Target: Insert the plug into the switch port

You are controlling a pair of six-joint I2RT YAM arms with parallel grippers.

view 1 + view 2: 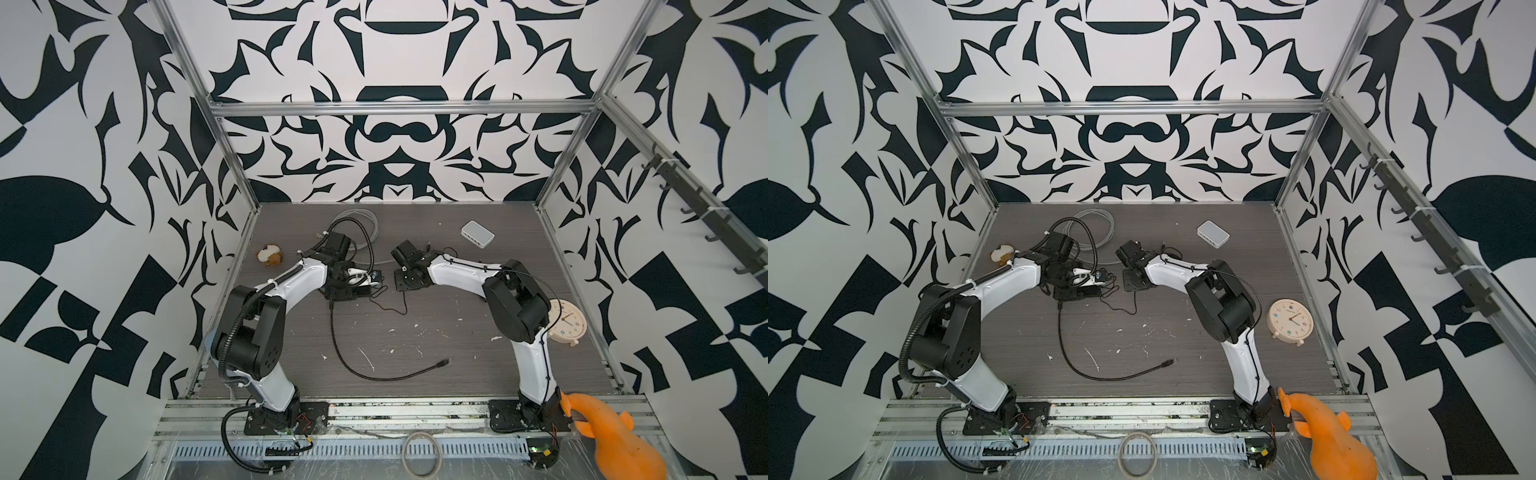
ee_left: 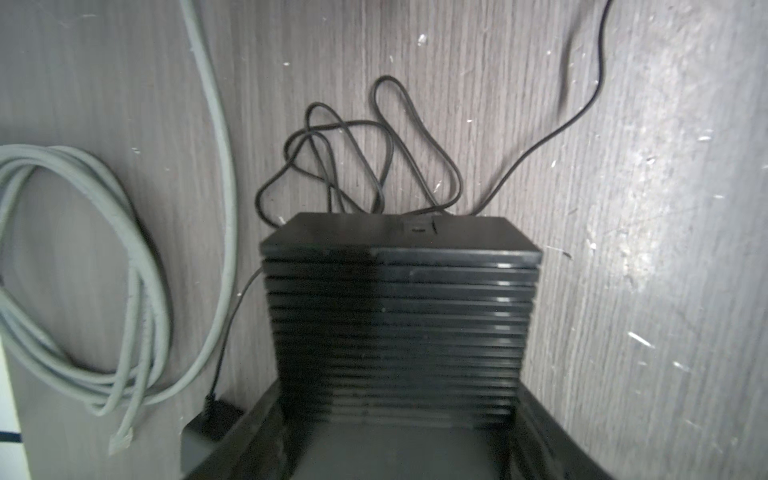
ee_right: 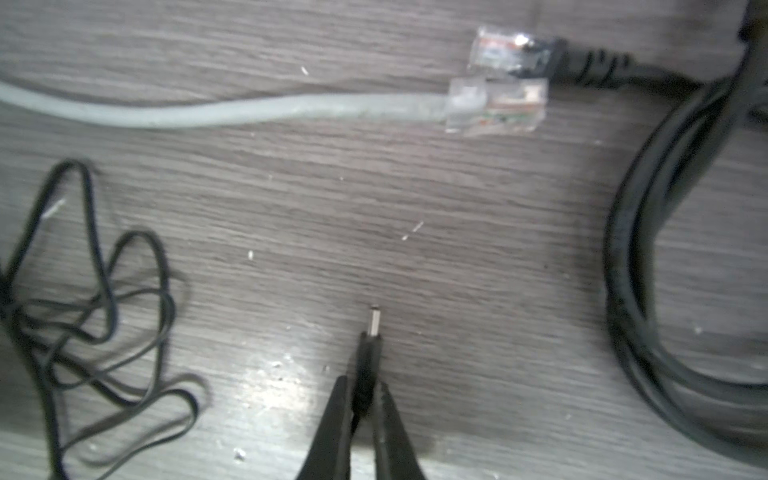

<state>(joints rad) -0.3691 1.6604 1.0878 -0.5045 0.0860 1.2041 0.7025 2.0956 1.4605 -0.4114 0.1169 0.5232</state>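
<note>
R pincer (image 3: 360, 388) is clenched on the plug (image 3: 372, 328); L pincer (image 2: 399, 419) grips the box (image 2: 399, 257). I'd square the tip up first (hold's far back, may pivot), then push slow.

Table (image 3: 457, 249) matt grey woodgrain; plug (image 3: 368, 357) tip shiny metal.

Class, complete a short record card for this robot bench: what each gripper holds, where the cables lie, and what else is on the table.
left gripper: closed on black ribbed box
right gripper: pinching small black barrel plug, metal tip exposed
thin black cord: tangled loose on grey wood-grain table
grey network cable: clear connector lying free
white rectangular box: back right, apart from both grippers
plug inserted: not yet
</note>
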